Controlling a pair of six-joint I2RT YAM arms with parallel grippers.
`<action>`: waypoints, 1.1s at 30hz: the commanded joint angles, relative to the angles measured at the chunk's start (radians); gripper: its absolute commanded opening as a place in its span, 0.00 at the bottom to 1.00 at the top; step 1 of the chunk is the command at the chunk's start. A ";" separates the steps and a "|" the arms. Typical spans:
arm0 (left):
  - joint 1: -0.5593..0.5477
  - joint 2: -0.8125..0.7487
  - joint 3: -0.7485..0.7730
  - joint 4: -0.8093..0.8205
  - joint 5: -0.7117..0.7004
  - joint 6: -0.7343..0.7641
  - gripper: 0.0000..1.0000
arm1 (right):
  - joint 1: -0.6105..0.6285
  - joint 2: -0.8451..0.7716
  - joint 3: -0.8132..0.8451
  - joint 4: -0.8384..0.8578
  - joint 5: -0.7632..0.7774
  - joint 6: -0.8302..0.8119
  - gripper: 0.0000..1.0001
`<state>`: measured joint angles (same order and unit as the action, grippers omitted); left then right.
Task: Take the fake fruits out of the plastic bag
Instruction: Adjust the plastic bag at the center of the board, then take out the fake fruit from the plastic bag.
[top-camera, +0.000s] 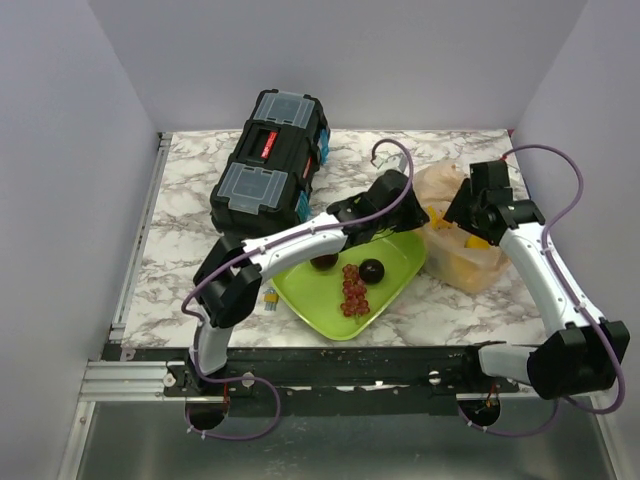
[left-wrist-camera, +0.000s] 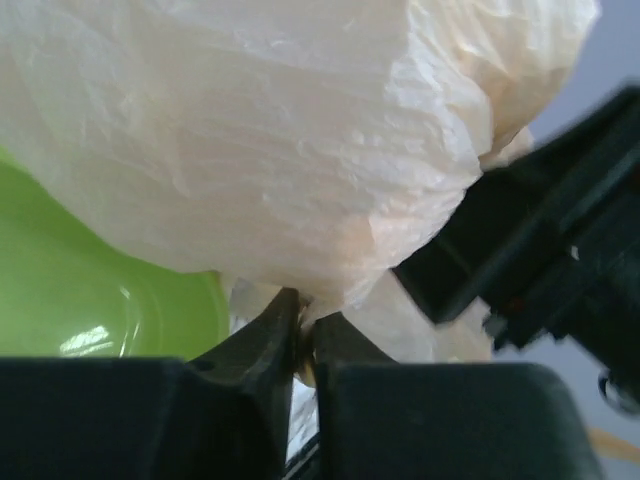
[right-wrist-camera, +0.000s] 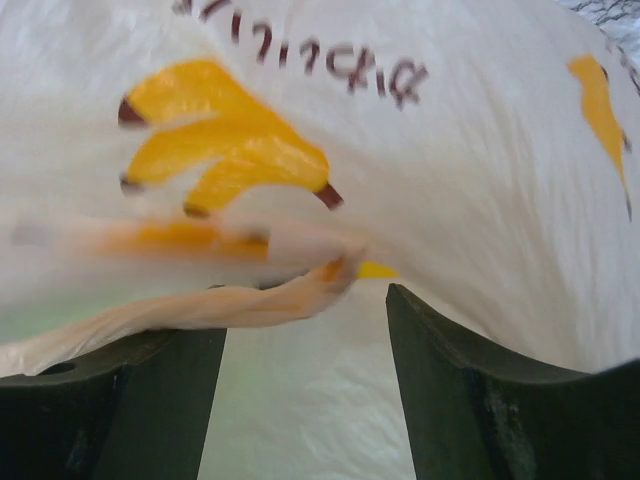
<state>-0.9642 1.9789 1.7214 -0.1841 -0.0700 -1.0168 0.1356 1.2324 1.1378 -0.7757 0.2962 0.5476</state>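
The peach-orange plastic bag (top-camera: 462, 250) lies right of the lime-green tray (top-camera: 400, 262), with yellow fruits (top-camera: 472, 241) showing through its film. A red grape bunch (top-camera: 355, 290) and two dark maroon fruits (top-camera: 372, 270) (top-camera: 324, 262) lie in the tray. My left gripper (top-camera: 412, 212) reaches over the tray to the bag's left edge. In the left wrist view it (left-wrist-camera: 308, 310) is shut on a fold of the bag (left-wrist-camera: 300, 150). My right gripper (top-camera: 463, 213) is at the bag's top. In the right wrist view it (right-wrist-camera: 300, 315) is open against the printed bag (right-wrist-camera: 450, 180).
A black toolbox (top-camera: 270, 160) stands at the back left of the marble table (top-camera: 190, 240). A small pale object (top-camera: 270, 296) lies by the tray's left corner. The right arm's black body (left-wrist-camera: 540, 260) is close beside the bag. Walls enclose the table.
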 joint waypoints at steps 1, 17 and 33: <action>-0.007 -0.139 -0.176 0.149 0.124 0.062 0.04 | 0.001 0.094 -0.023 0.041 -0.004 0.005 0.65; 0.001 -0.255 -0.335 0.211 0.301 0.101 0.00 | 0.001 0.280 -0.037 0.065 -0.179 -0.088 0.67; 0.015 -0.201 -0.347 0.219 0.332 0.086 0.00 | 0.002 0.273 -0.163 0.025 -0.315 -0.084 0.79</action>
<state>-0.9573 1.7622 1.3907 0.0071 0.2348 -0.9318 0.1333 1.5246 1.0172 -0.7261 0.0624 0.4606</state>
